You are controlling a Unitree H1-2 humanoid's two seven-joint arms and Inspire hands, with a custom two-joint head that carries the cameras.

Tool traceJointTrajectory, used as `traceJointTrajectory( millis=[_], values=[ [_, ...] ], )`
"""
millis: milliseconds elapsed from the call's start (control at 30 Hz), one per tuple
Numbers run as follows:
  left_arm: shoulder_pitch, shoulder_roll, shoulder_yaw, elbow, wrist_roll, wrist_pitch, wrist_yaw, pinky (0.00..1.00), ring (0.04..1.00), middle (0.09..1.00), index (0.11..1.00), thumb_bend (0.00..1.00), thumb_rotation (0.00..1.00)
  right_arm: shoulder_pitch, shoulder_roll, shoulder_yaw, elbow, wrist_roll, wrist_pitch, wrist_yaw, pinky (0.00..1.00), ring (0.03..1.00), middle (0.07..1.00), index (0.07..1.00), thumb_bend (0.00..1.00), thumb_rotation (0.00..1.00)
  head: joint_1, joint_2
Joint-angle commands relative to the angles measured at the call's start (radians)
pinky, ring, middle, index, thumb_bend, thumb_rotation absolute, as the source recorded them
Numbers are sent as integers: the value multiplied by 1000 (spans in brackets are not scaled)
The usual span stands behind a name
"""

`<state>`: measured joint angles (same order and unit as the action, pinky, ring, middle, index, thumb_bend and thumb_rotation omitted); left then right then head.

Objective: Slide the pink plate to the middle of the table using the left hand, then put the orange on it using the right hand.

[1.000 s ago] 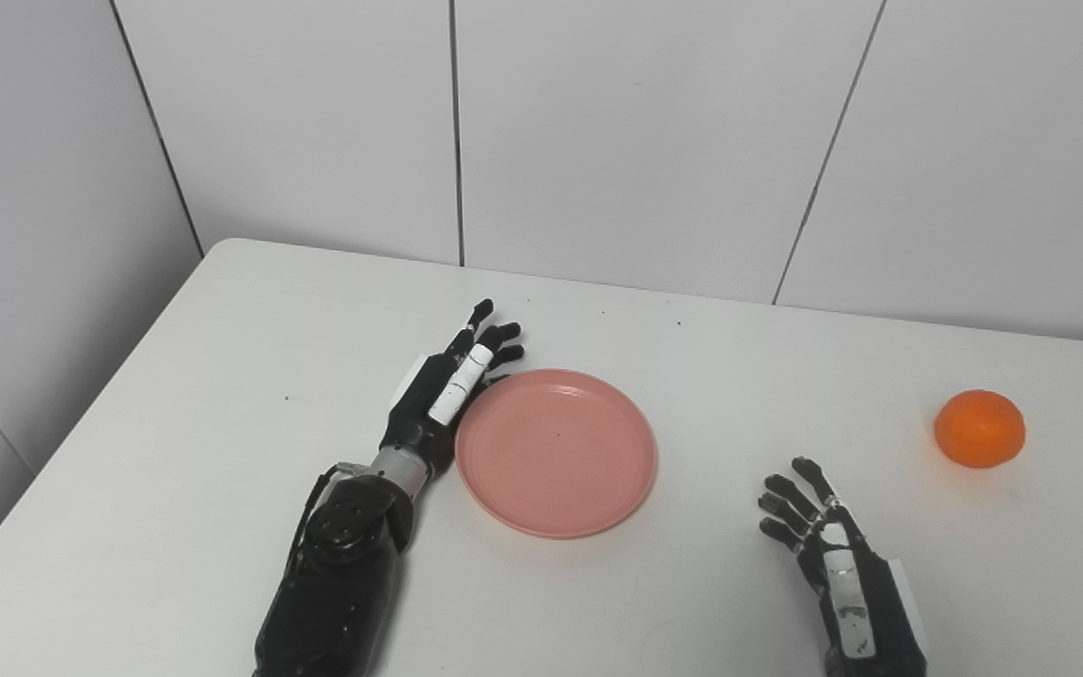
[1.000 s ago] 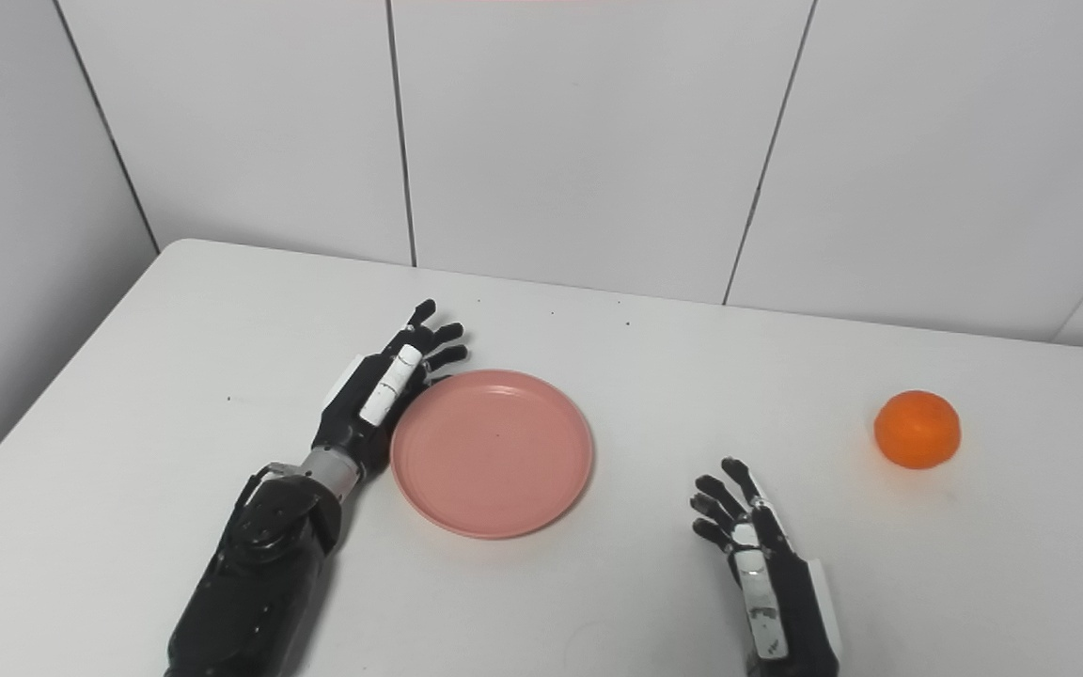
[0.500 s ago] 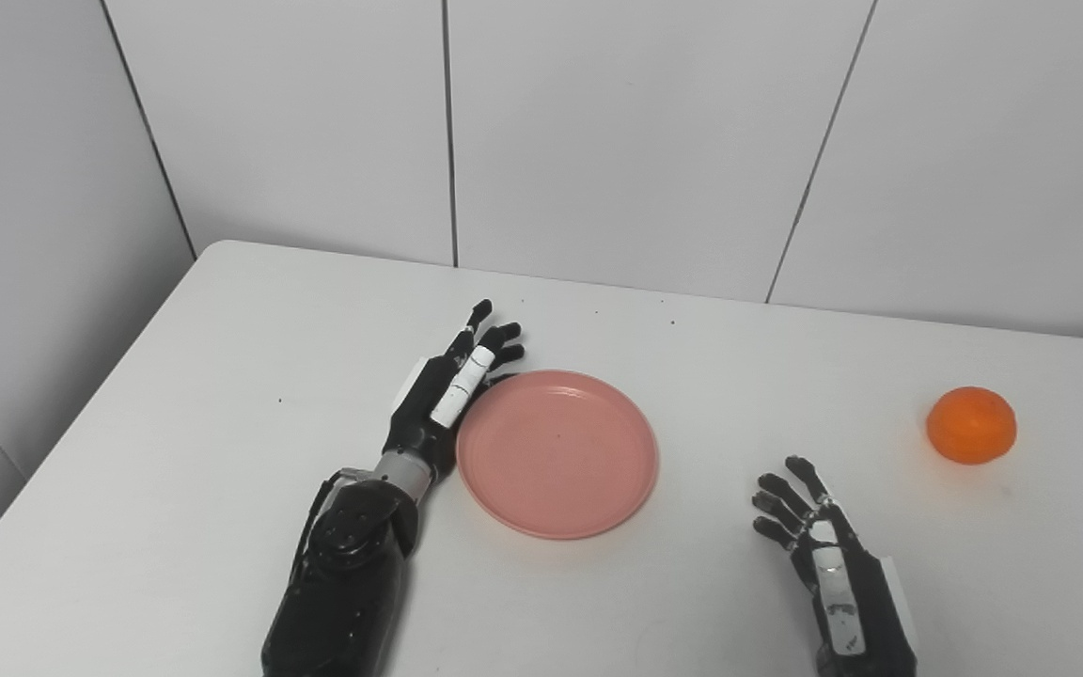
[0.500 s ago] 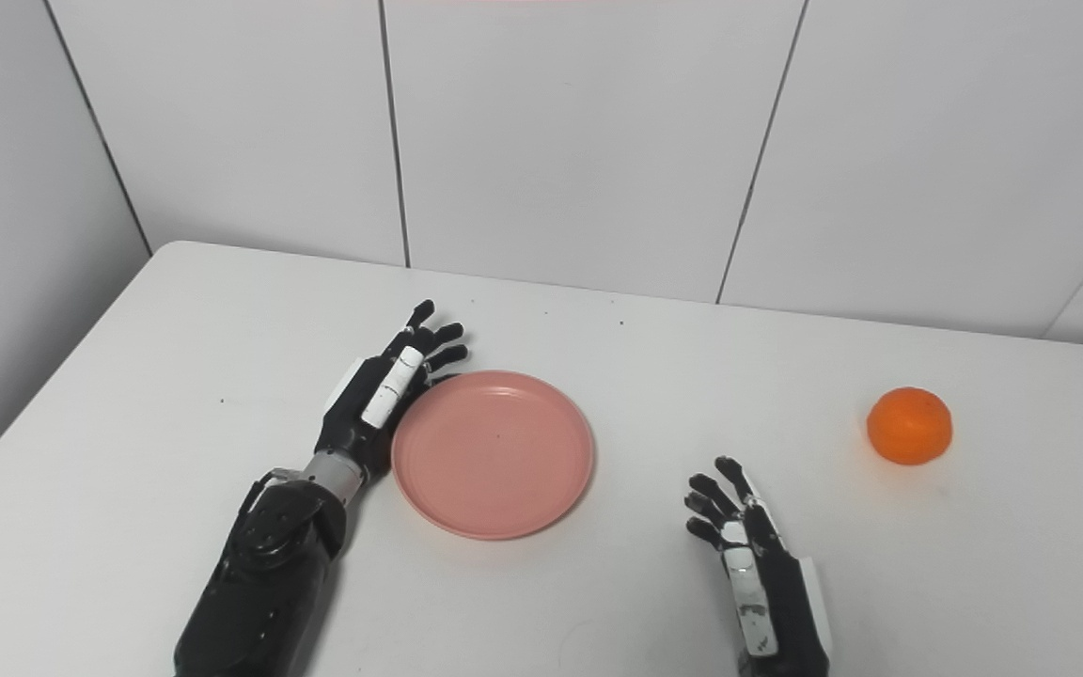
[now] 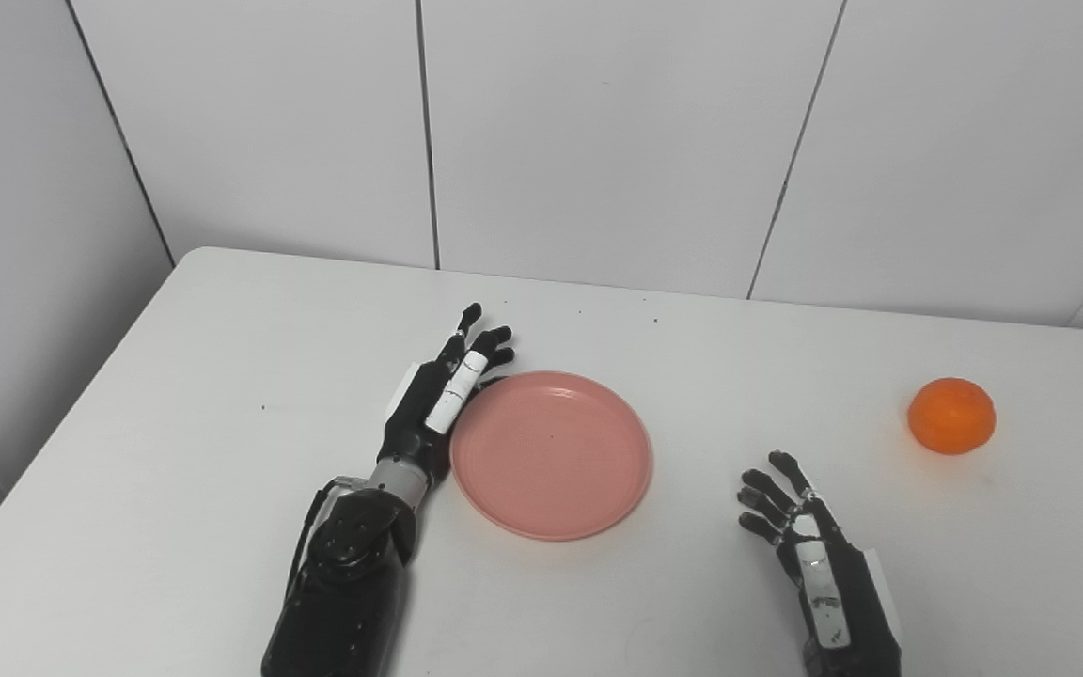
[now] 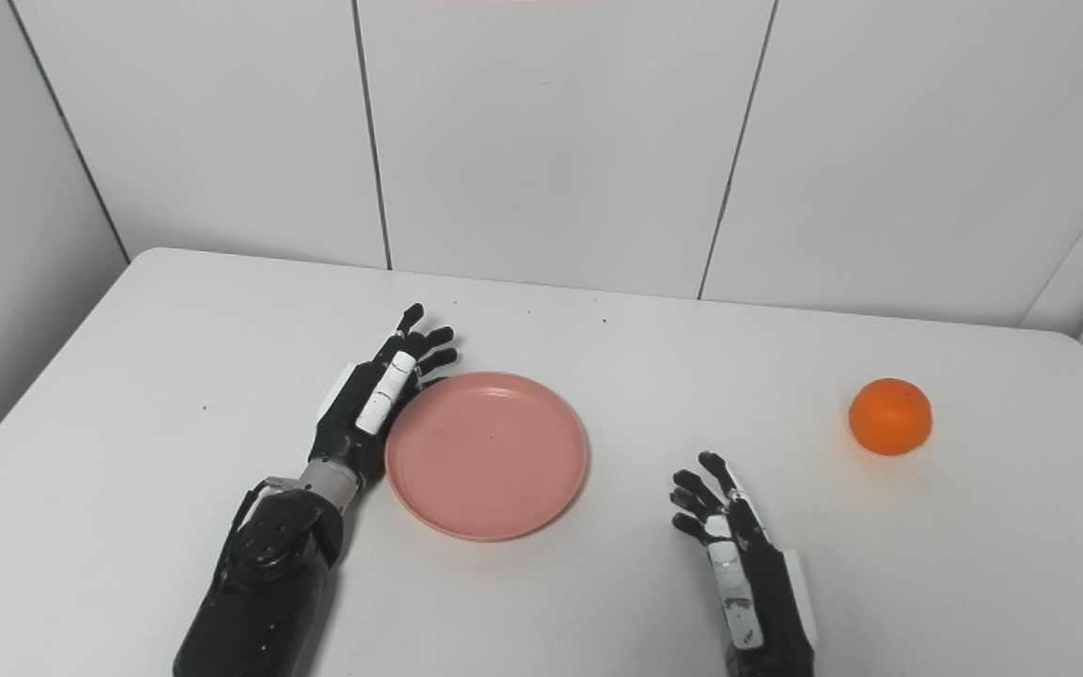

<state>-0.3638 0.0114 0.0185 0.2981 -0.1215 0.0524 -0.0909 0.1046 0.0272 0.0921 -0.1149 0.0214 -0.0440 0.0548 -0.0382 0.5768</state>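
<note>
1. I am looking down at a white desk [image 5: 222,395] with white wall panels [image 5: 598,132] behind it
2. The pink plate [image 5: 551,454] is lying flat on the desk, close to the middle and a little toward the left
3. My left hand [image 5: 438,400] is resting against the left edge of the plate, with the side of the hand touching the rim
4. Its fingers [image 5: 490,348] are stretched out and a little apart, pointing toward the wall, and it is holding nothing
5. My left arm [image 5: 349,574] is lying low over the desk and coming in from the bottom of the picture
6. The orange [image 5: 951,416] is sitting on the desk far over on the right side, well apart from the plate
7. My right hand [image 5: 809,545] is waiting near the bottom edge, between the plate and the orange, and it is touching neither one
8. Its fingers [image 6: 692,480] are spread wide and a bit curled, with nothing in them
9. The plate is bare inside, and I am seeing a few tiny dark specks on the desk near the wall
</note>
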Motion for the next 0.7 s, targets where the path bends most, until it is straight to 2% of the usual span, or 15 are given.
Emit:
traceJointTrajectory(
  millis=[0, 200, 367, 667],
  values=[
    [6, -16, -8, 7, 23, 10, 23, 741, 864, 882, 973, 864, 804, 63, 23, 27, 50, 5, 62, 9, 806, 824, 824, 899, 811, 927, 1, 1],
    [13, -29, -12, 22, 37, -4, 28, 725, 857, 875, 976, 860, 802, 66, 26, 34, 45, -1, 67, 3, 808, 826, 827, 897, 800, 932, -17, 7],
    [19, -30, -15, 12, 41, 8, 28, 725, 854, 869, 966, 855, 807, 68, 34, 40, 39, -7, 71, -5, 806, 825, 827, 894, 800, 930, -35, 9],
    [35, -36, -22, -14, 49, 26, 27, 753, 861, 872, 969, 789, 816, 69, 46, 51, 38, -17, 69, -15, 804, 824, 821, 884, 783, 930, -70, 14]
  ],
)
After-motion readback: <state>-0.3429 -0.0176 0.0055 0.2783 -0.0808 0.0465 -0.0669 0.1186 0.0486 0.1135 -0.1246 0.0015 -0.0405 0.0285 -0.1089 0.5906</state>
